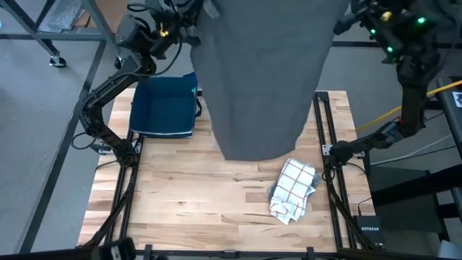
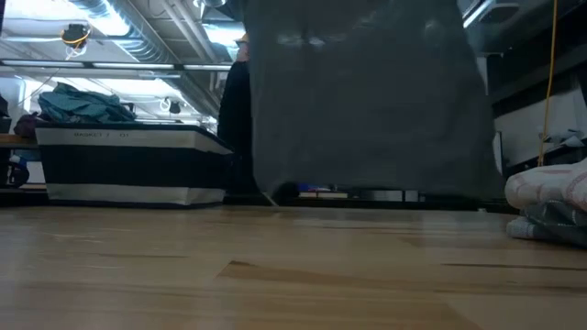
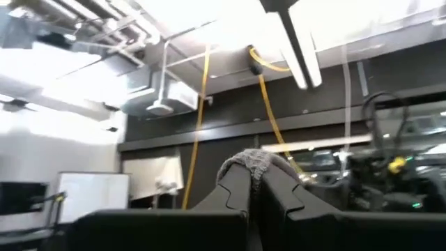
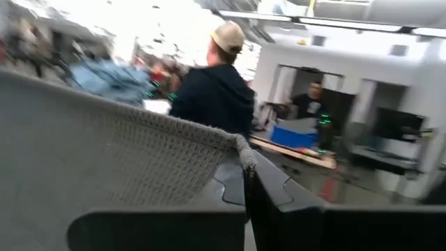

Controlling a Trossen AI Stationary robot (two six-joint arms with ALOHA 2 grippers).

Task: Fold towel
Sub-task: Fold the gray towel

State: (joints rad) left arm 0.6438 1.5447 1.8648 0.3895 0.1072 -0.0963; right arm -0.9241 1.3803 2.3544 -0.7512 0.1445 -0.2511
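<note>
A: Both arms are up high, and between them hangs the grey towel (image 1: 263, 79), spread out like a curtain over the far half of the worktop (image 1: 188, 202).

B: Look at the left hand (image 3: 254, 178) in its wrist view: fingers pressed together, pinching a corner of that knitted grey cloth right at the tips.

A: Same on the other side. The right hand (image 4: 245, 167) is clamped on the towel's top edge, with the fabric stretching away from its fingers.

B: From table height the towel fills the middle of the picture, and its bottom hem hangs just above the wood. Whether it touches, I cannot tell.

A: Elsewhere on the worktop, a white checked cloth (image 1: 294, 189) lies folded near the right edge, toward the front.

B: And a dark blue basket (image 1: 164, 107) with a white band sits at the far left corner, just beside the hanging towel.

A: Beyond the table, the right wrist view catches a person in a cap (image 4: 219, 87) and dark top, back turned, and another person (image 4: 312, 101) farther off.
</note>
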